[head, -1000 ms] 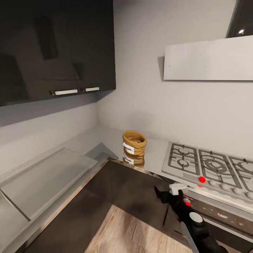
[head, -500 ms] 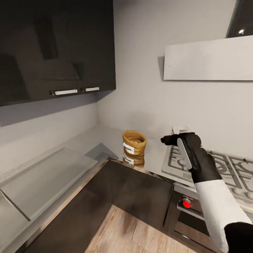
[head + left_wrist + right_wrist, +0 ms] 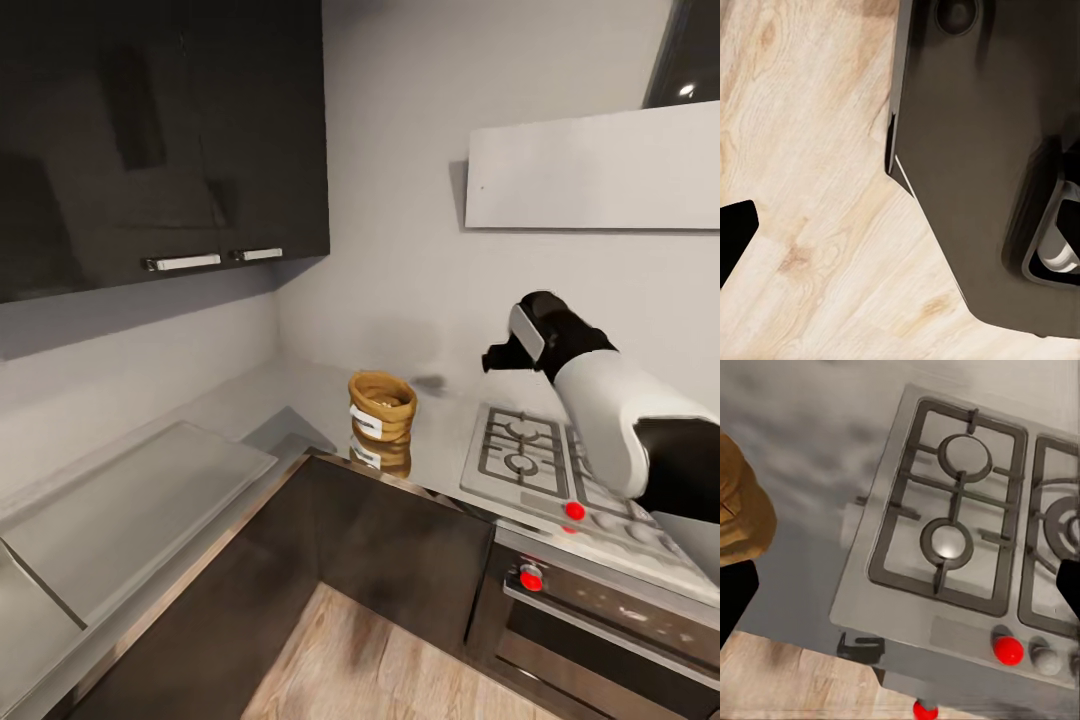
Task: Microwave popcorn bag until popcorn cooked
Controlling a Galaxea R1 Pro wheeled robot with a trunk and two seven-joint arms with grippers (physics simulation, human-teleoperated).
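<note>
The popcorn bag, a tan sack with a rolled rim and a white label, stands upright on the grey countertop near the corner, mirrored in the glossy surface. My right gripper hangs in the air above the hob's left end, to the right of the bag and higher than it, apart from it. In the right wrist view the bag shows at one edge, and the gripper is open, its dark fingertips spread wide over the burners. The left gripper looks open over wood floor. The microwave is out of view.
A steel gas hob with red knobs lies right of the bag, above a black oven. A slanted white hood hangs over it. Dark wall cabinets sit upper left. A grey drainboard runs along the left counter.
My right arm has risen from below the counter's front edge to above the hob, beside and above the bag. The bag has not moved.
</note>
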